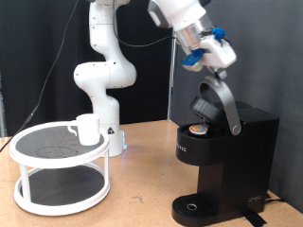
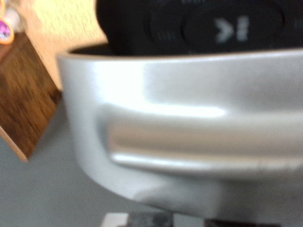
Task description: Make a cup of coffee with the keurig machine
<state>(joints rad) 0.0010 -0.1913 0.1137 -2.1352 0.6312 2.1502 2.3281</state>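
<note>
Standing at the bench: a wooden tabletop [image 1: 142,180] backed by a dark curtain [image 1: 38,57], with the white Panda arm [image 1: 99,66] mounted at the rear and reaching over toward the exterior view's right. One keurig machine [image 1: 222,161] sits on the tabletop at the exterior view's right, matte black, lid [image 1: 216,99] hinged up, and one orange-labelled pod [image 1: 197,128] visible in the open chamber. Round drip base [image 1: 194,208] at its foot carries nothing. One white two-tier round stand [image 1: 59,170] at the exterior view's left; one cup [image 1: 87,129], white, rests on its upper tier near the right edge, well apart from the machine. One gripper [image 1: 210,59], with blue parts, sits just above the raised lid; the fingers are closed, and contact with the lid is not resolvable. Wrist view is blurred and filled by the lid's curved silver band [image 2: 180,113] with dark button panel [image 2: 199,24] beyond it; fingertips just visible at the bottom edge there. Machine's right side is inside the frame edge.
</note>
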